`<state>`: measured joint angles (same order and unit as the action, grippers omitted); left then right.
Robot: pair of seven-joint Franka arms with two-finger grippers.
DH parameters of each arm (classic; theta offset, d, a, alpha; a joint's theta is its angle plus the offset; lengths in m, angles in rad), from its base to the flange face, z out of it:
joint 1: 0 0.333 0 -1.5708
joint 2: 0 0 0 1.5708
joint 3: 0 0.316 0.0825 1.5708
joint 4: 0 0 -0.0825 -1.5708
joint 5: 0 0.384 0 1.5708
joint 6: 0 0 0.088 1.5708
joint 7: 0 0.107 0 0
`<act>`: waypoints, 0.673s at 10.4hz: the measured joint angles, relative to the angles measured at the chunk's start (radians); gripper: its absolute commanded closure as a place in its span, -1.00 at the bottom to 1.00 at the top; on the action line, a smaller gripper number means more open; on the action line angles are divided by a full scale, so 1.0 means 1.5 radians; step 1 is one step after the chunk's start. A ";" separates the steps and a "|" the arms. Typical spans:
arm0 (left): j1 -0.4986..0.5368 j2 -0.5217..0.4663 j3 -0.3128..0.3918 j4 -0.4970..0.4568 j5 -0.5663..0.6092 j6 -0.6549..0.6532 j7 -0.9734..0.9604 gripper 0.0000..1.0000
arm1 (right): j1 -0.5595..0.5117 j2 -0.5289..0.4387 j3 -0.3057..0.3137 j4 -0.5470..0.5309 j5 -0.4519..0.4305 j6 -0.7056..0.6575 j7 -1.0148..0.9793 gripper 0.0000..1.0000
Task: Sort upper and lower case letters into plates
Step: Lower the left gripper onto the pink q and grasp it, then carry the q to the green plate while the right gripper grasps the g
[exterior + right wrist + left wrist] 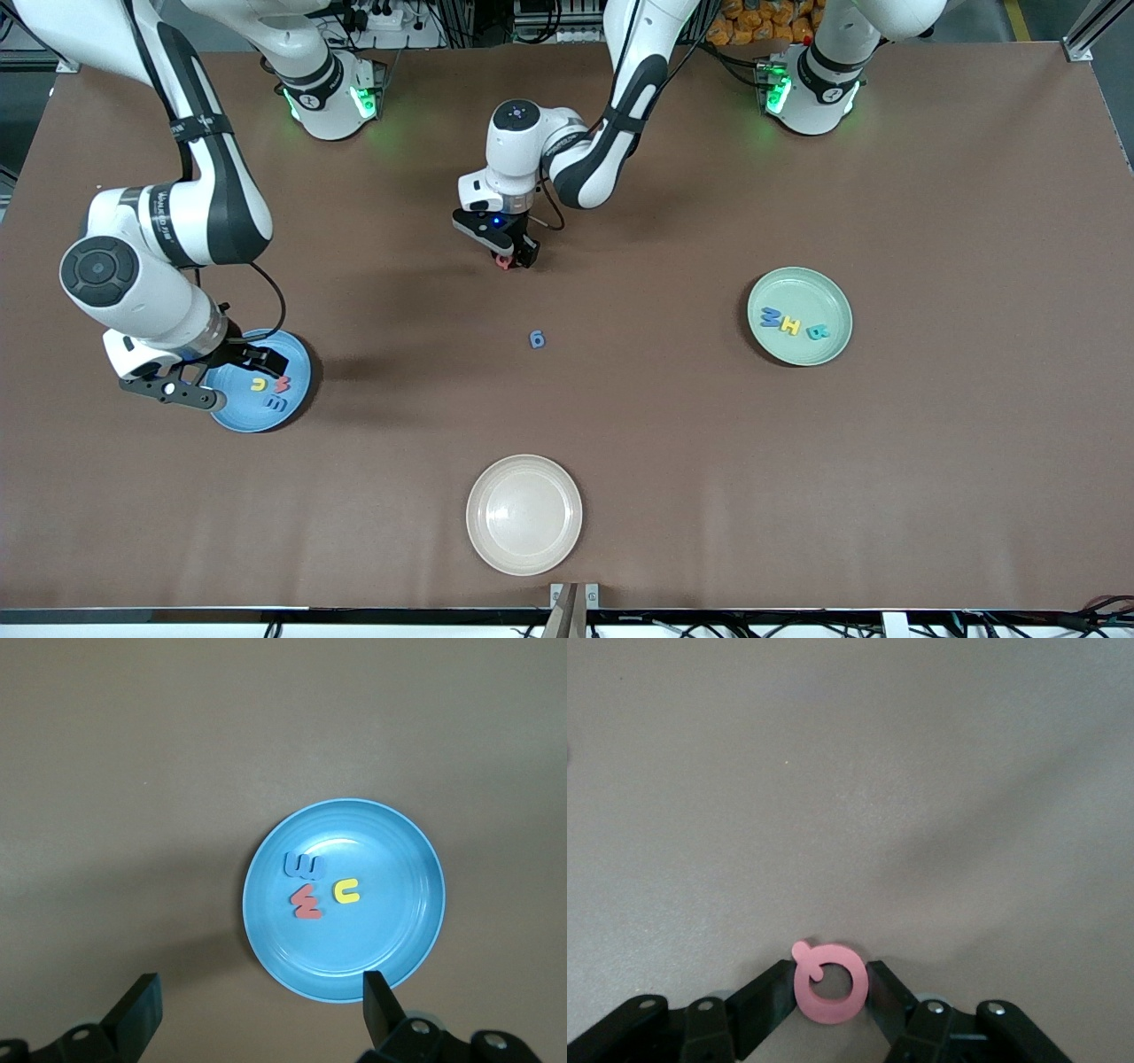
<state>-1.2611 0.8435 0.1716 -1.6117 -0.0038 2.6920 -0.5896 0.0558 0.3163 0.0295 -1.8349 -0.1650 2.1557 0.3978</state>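
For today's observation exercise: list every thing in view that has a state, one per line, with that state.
Left end effector: shut on the pink letter.
Right end effector: open, over the blue plate.
Blue plate: holds three letters.
Green plate: holds three letters.
Blue letter: loose on table.
Cream plate: empty.

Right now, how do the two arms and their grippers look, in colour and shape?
Both arms are glossy white with black joint bands and rounded links; thin black cables run along them. Their bases glow green. The left gripper has short black fingers under a white wrist block with a small blue light. The right gripper has black fingers and a black bracket with a white dot.
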 measured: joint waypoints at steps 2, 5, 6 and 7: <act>0.005 -0.001 0.000 0.024 0.000 -0.055 -0.001 0.59 | 0.006 0.002 0.001 -0.005 0.000 0.000 -0.004 -1.00; 0.024 -0.015 0.001 0.054 0.000 -0.110 -0.001 0.59 | 0.037 0.006 0.001 -0.007 0.001 0.000 -0.004 -1.00; 0.034 -0.023 0.001 0.056 0.000 -0.125 -0.001 0.59 | 0.047 0.006 0.001 -0.007 0.001 0.000 -0.004 -1.00; 0.044 -0.032 0.000 0.057 0.000 -0.144 -0.001 0.59 | 0.059 0.008 0.001 -0.008 0.001 0.000 -0.004 -1.00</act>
<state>-1.1947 0.7948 0.1718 -1.5260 -0.0038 2.4765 -0.5906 0.1438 0.3289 0.0309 -1.8464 -0.1628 2.1561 0.3913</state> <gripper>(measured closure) 0.586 0.000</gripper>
